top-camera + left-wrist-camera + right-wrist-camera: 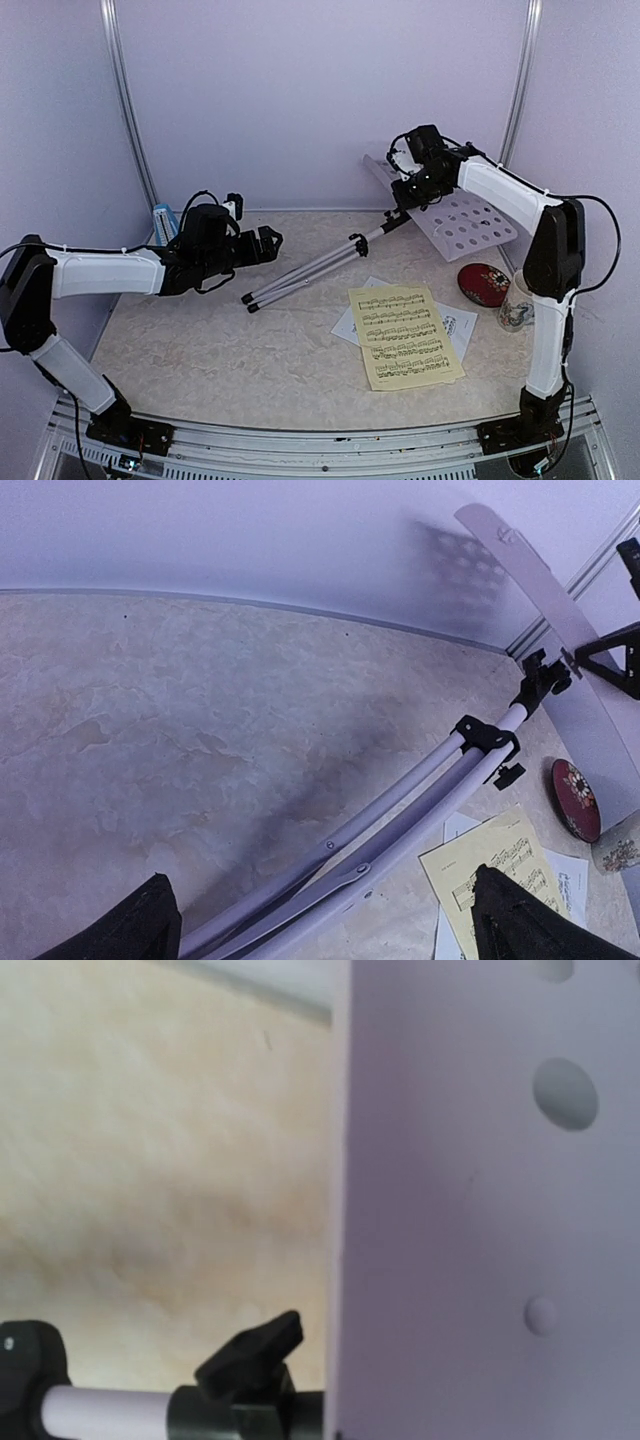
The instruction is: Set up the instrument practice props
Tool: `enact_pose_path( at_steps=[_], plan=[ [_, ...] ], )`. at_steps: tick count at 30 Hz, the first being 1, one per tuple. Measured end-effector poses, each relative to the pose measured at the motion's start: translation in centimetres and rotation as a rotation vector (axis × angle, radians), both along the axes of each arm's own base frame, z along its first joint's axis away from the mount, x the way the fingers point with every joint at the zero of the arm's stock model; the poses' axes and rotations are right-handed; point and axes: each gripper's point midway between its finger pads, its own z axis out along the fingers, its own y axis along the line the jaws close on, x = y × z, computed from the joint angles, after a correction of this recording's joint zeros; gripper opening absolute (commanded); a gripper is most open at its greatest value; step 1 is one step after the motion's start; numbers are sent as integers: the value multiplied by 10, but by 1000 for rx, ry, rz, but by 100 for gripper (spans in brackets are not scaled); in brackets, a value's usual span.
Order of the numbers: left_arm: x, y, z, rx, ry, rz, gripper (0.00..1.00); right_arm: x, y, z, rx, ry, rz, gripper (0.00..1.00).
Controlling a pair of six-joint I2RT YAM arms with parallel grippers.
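Note:
The silver music stand (320, 262) is folded and held up at its desk end, its legs pointing front left and its white perforated desk (462, 222) tilted up at the back right. My left gripper (268, 243) is open well above the table, with nothing between its fingers (150, 925). My right gripper (408, 188) is at the desk's near edge and seems shut on it. The desk (480, 1210) fills the right half of the right wrist view and hides the fingers. The yellow sheet (405, 335) lies on the white sheet (458, 325). The blue metronome (163, 222) stands behind my left arm.
A dark red round disc (484, 284) and a white patterned mug (517, 305) sit at the right edge, beside my right arm. The back wall is close behind the desk. The stand's black clamp knob (255, 1355) shows under the desk.

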Motion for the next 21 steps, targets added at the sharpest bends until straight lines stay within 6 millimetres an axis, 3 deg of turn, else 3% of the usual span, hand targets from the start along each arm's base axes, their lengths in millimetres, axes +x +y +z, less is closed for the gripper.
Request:
enact_pose_path(
  at_steps=[5,12,16,21],
  plan=[
    [-2,1,15,-18,-27,-3,99,-17,30,64,-61,-228,98,0],
    [-21,9,75,-99,-167,-37,99,-50,87,145,-164,-581,280,0],
    [-28,15,97,-128,-238,-51,99,-68,111,167,-211,-721,371,0],
    [-32,17,84,-109,-231,-66,99,-82,133,186,-281,-861,446,0]
  ],
)
